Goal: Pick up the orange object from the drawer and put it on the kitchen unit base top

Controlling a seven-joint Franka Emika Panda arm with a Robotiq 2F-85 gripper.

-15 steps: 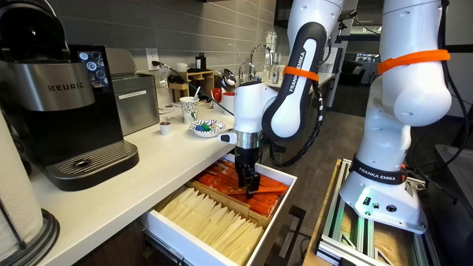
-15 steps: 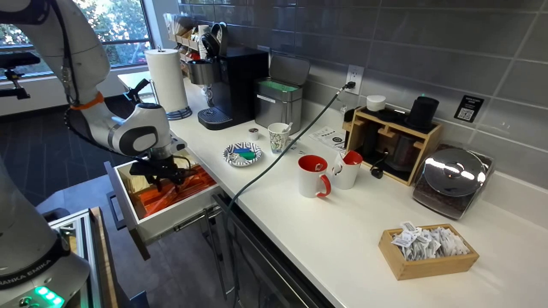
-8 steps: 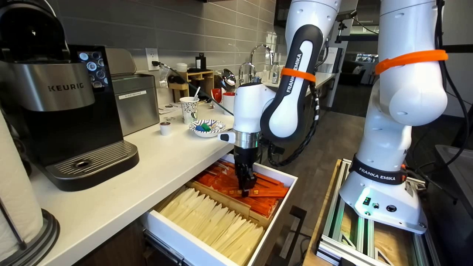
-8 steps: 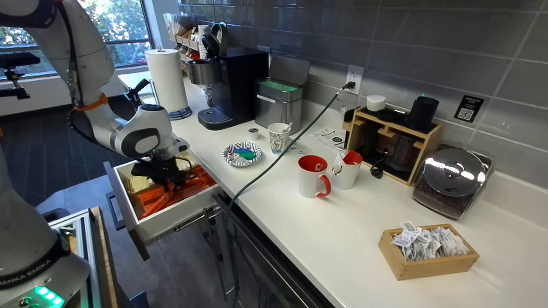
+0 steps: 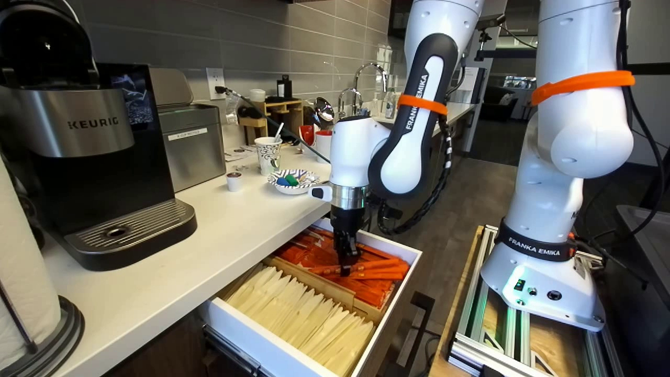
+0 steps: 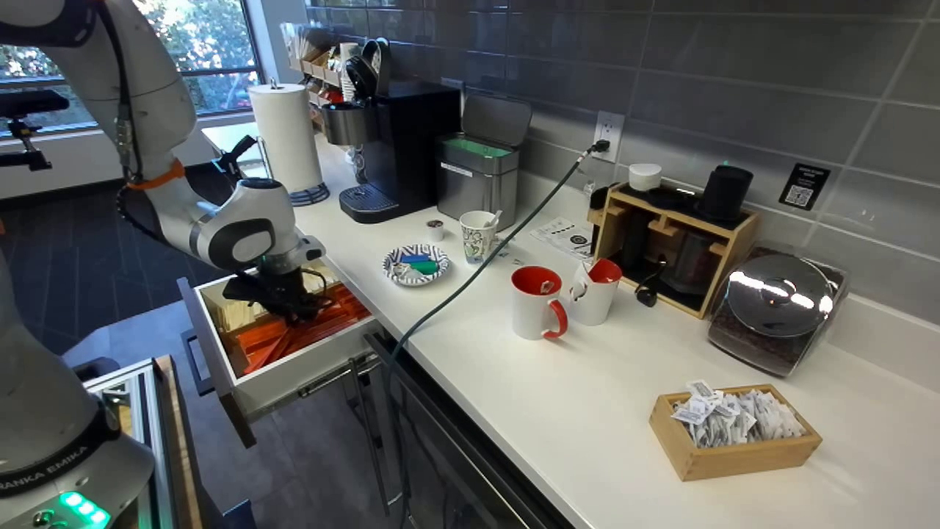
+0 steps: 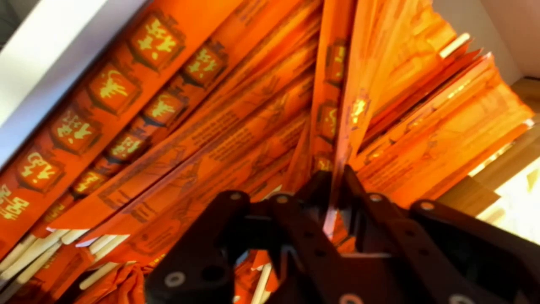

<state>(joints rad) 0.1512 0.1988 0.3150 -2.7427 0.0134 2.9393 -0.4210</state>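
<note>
One orange object (image 7: pixel 352 128), edge-on, in the drawer (image 6: pixel 308 372), pinched between the fingers (image 7: pixel 316 188); whether any of the neighbouring sleeves (image 7: pixel 228 141) is caught too, unclear. Step in hand, as judged: securing the grip. Advised: lift slowly, straight up, letting loose ones slide off; clear the rim before crossing to the tabletop (image 6: pixel 587 411). One forearm (image 5: pixel 404 170), slanting down; one wrist (image 5: pixel 350 157), upright, fingers pointing down among the sleeves.

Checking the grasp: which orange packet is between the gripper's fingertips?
In the wrist view, the thin orange paper-like packet running edge-on between the fingertips of the black gripper; flat orange packets at far left lie clear.
</note>
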